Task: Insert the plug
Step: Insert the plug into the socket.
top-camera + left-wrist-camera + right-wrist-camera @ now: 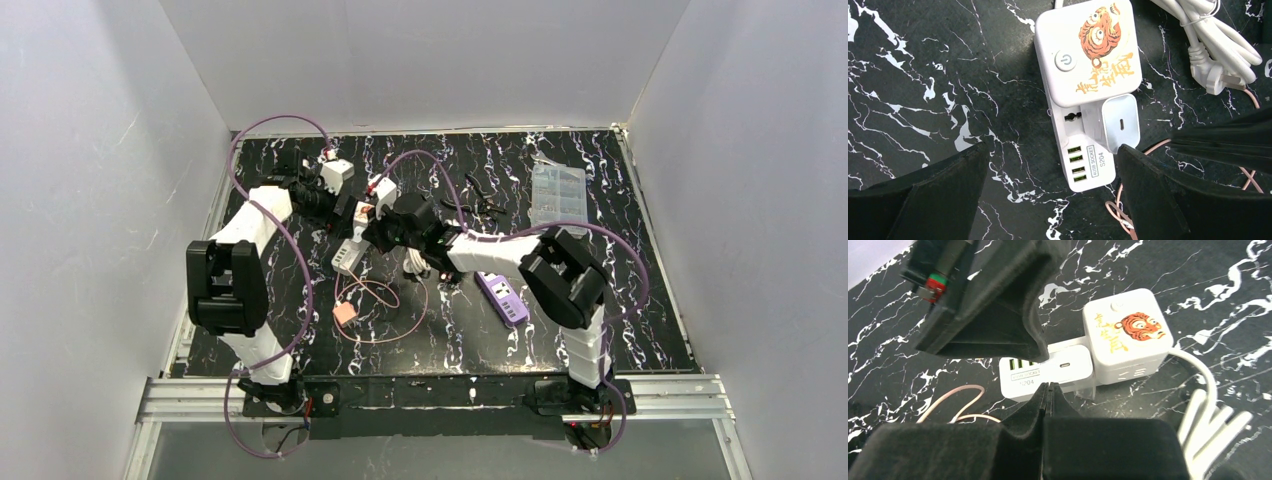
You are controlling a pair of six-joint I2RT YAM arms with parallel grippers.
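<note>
Closest in, the right gripper (1048,390) has its two black padded fingers pressed together into a blunt wedge with nothing between them. Its tip sits at the near edge of the charger plug (1065,365); whether it touches cannot be told. The plug is a small, smooth white block with rounded corners and one oval port on its top face. It stands on the lower step of the power strip (1125,335), beside an open socket hole, and its pins are hidden, so how far it is seated is uncertain. It looks part-way or nearly home. The step in hand is probably a push, and the closed tip should bear squarely on the block's middle, along the line of the pins, since the glossy plastic will slip under an off-centre press. The strip is hard white plastic, a rounded cube printed with an orange tiger above a flat tier of green USB ports (1075,165). The left gripper (1052,149) hangs spread wide around that tier, holding nothing and placed to brace the strip. A thin pink cable (963,395) loops to one side, a stiff white cord (1208,415) coils beyond, and all rest on the black, white-veined table (1198,270).
</note>
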